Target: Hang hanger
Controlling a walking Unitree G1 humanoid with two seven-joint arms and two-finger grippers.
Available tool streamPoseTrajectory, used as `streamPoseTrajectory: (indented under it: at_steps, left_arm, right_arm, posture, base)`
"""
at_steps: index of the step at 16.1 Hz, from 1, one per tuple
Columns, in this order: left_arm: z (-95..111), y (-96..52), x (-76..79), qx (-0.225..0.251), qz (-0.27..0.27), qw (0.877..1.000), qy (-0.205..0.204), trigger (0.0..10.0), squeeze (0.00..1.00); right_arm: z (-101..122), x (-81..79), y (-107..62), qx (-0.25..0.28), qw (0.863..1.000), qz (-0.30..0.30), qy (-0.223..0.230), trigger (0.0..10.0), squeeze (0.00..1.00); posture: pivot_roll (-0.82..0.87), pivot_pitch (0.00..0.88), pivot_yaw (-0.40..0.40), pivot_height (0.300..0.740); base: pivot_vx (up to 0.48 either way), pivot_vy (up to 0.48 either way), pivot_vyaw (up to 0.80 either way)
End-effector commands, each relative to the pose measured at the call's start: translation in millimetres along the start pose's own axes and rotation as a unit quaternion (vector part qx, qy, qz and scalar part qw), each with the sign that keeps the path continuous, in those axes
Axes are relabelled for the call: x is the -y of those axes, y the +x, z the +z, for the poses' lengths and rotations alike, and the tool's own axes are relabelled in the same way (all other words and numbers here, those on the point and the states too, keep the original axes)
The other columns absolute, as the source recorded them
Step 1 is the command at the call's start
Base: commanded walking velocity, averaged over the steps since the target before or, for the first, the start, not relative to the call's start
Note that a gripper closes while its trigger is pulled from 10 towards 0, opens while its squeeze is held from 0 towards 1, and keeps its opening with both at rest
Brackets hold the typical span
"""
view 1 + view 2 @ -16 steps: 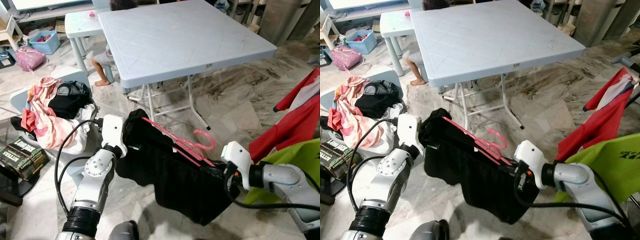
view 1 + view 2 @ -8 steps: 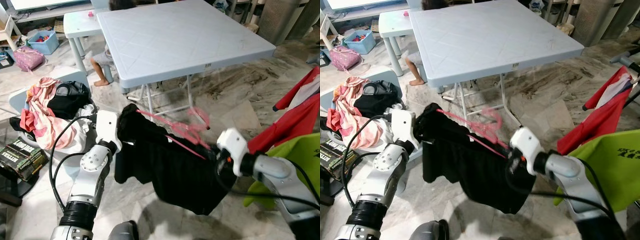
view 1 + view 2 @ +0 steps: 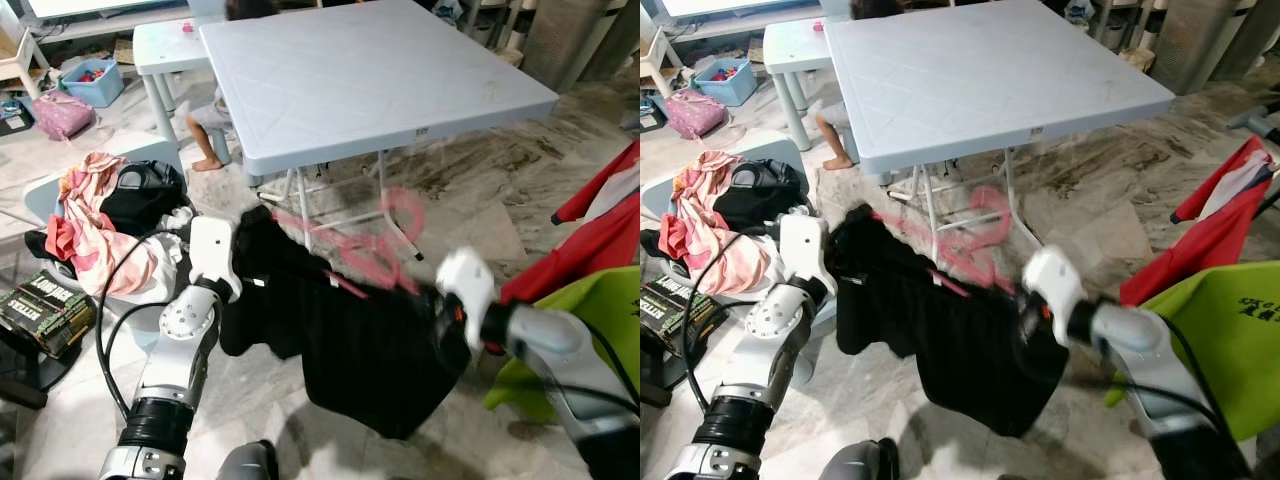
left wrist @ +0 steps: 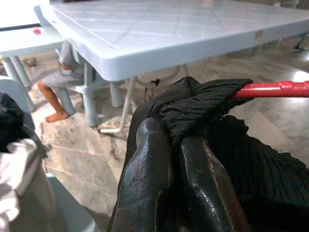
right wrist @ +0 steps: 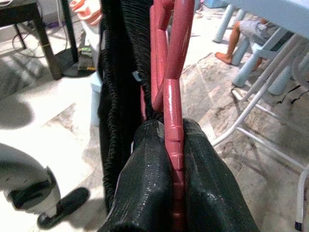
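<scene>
One pink hanger (image 3: 365,250) carrying one black garment (image 3: 370,345), held up between my two claws in front of the desk (image 3: 380,70).
My left claw (image 4: 174,159) is clamped on the garment-covered hanger end at 9 o'clock; my right claw (image 5: 174,154) is clamped on the hanger's other arm at 3 o'clock. One clothes pile (image 3: 100,215) lies at 10 o'clock.

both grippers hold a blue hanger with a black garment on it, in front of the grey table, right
Not blue: the hanger is pink, as the right wrist view shows. The left gripper and right gripper do hold it, black garment on it, before the grey table.
</scene>
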State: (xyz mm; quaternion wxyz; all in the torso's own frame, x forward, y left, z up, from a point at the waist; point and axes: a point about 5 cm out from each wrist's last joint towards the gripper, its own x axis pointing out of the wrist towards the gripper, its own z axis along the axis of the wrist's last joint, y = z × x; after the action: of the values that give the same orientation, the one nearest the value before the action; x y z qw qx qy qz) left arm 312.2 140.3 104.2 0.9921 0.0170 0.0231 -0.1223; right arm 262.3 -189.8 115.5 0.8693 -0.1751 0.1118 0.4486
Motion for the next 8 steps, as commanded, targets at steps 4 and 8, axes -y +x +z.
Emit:
streamPoseTrajectory:
  at_steps: [4, 8]
  left_arm:
    - [5.4, -6.7, -31.1, 0.009, 0.067, 0.998, 0.009, 0.0, 0.00]
    - [5.3, -5.8, -31.4, 0.009, 0.068, 0.998, 0.008, 0.0, 0.00]
  right_arm:
    - [-39.3, 10.4, -47.6, -0.133, 0.991, 0.024, 0.006, 10.0, 0.00]
    - [-48.7, 13.3, -70.9, -0.184, 0.982, 0.038, -0.019, 10.0, 0.00]
  posture:
    - [-0.08, 0.049, 0.022, 0.740]
    - [-0.09, 0.052, 0.029, 0.740]
  base:
    - [0.000, 0.000, 0.00]
    - [0.000, 0.000, 0.00]
